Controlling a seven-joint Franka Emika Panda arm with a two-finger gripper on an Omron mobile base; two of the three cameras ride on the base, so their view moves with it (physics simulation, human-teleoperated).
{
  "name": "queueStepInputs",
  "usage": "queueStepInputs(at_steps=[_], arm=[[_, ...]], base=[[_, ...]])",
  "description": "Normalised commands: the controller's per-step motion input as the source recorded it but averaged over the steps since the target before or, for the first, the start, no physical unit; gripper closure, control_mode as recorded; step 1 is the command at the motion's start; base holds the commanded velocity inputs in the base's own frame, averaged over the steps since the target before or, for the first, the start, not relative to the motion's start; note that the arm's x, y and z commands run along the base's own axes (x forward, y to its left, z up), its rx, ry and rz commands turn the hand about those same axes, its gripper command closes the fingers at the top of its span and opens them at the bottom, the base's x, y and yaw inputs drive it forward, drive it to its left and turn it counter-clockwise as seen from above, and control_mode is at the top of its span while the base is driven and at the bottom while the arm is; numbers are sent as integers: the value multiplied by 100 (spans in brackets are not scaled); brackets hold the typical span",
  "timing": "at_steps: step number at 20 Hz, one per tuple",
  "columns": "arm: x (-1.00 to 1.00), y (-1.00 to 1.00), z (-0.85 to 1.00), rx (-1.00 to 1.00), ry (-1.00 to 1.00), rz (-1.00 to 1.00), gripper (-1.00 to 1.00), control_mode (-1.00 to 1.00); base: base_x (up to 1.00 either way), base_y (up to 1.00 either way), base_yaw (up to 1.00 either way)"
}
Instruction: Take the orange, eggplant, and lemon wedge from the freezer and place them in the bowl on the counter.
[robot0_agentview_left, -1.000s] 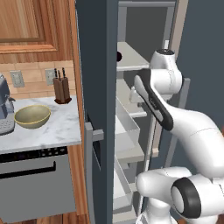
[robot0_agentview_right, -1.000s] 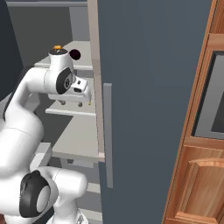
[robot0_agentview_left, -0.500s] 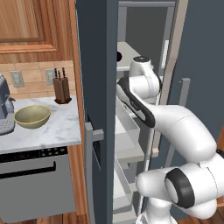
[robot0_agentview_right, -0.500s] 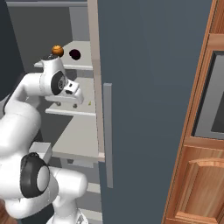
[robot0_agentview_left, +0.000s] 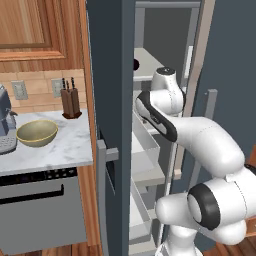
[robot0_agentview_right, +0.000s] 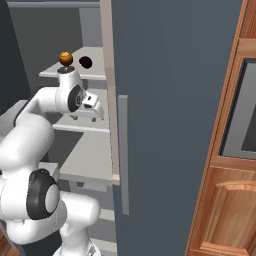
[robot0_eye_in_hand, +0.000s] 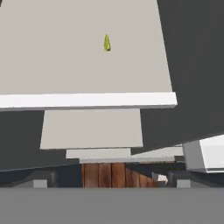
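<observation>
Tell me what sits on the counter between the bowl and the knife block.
Nothing. In the left base view the bowl and the knife block stand apart on the counter, with bare white marble between them.

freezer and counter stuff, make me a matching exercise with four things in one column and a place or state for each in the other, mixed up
Things:
1. orange
2. eggplant
3. bowl
4. gripper

Places or states:
a. on the marble counter, beside the coffee machine
b. dark lump on the upper freezer shelf, right of the round fruit in the right base view
c. jaws open, holding nothing
d. round ball on the upper freezer shelf, just above the arm's wrist in the right base view

Pairs: 1-d, 2-b, 3-a, 4-c
</observation>
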Motion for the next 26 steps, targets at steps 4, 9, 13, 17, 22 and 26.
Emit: queueStepInputs(at_steps=[4,9,13,17,22,26], arm=[[42,0,-10,0,-9,10,-100,-100],[53,0,-4,0,-2,6,-100,-100],[63,0,-2,1,0,5,-100,-100],[55,0,-11,1,0,0,-100,-100],[36,0,-39,0,0,0,-100,-100],[35,0,-36,0,1,0,-100,-100]], base=[[0,0,0],[0,0,0],[0,0,0],[0,0,0],[0,0,0],[0,0,0]])
